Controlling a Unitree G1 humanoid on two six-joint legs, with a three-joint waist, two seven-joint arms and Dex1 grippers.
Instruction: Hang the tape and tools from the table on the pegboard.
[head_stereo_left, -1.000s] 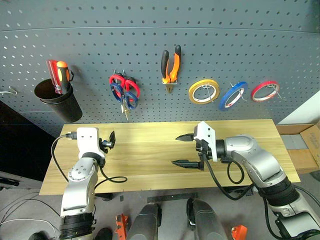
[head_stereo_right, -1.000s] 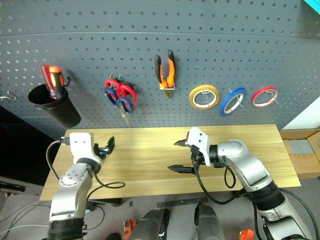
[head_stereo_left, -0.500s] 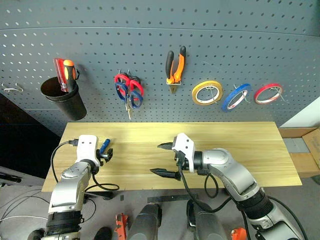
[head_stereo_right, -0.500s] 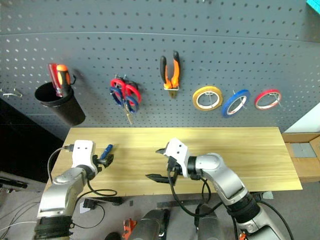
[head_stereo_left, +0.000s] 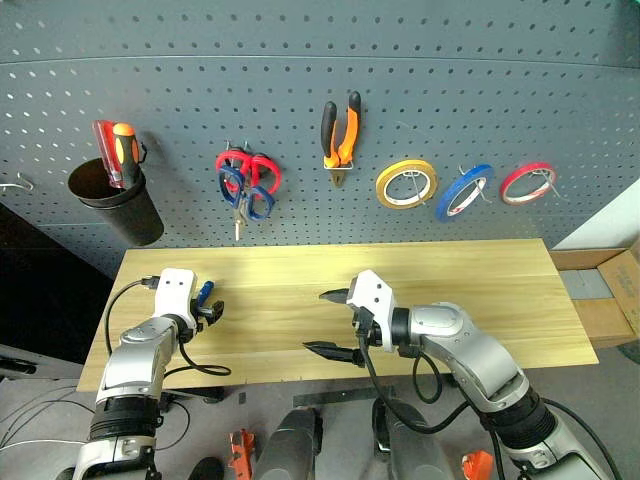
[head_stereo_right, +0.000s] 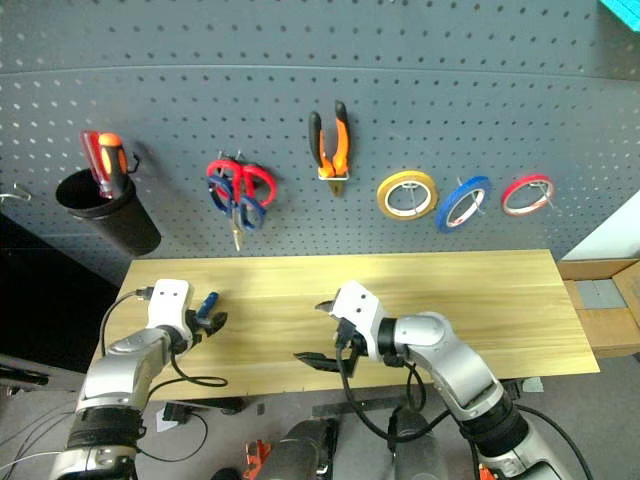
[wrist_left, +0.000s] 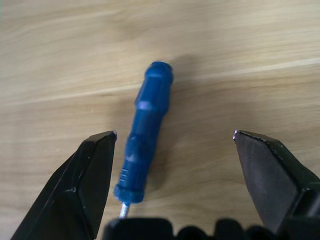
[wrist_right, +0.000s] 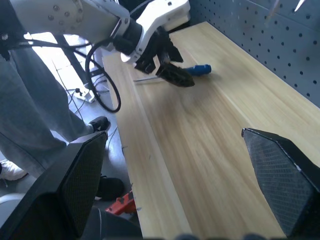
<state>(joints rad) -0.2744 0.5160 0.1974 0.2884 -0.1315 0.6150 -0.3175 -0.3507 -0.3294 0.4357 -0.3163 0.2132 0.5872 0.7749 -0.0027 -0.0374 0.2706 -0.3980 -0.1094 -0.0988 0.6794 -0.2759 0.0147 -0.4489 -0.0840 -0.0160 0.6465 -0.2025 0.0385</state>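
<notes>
The pegboard (head_stereo_left: 300, 60) is filling the upper part of the head view, carrying a black cup (head_stereo_left: 112, 200) with red and orange screwdrivers at the upper left, the scissors (head_stereo_left: 247, 190) beside red-handled scissors, the pliers (head_stereo_left: 341, 133) near the centre, and the yellow, blue tape (head_stereo_left: 464, 192) and red rings at the upper right. Below it, the worktop (head_stereo_left: 480, 290) is spanning the middle of the frame. The right tool (head_stereo_left: 333, 322) is hovering over its centre with its two black fingers spread wide, gripping nothing. At the left, the left tool (wrist_left: 172, 150) is standing open, its fingers flanking the blue-handled screwdriver (wrist_left: 145, 130), which is lying flat on the wood.
</notes>
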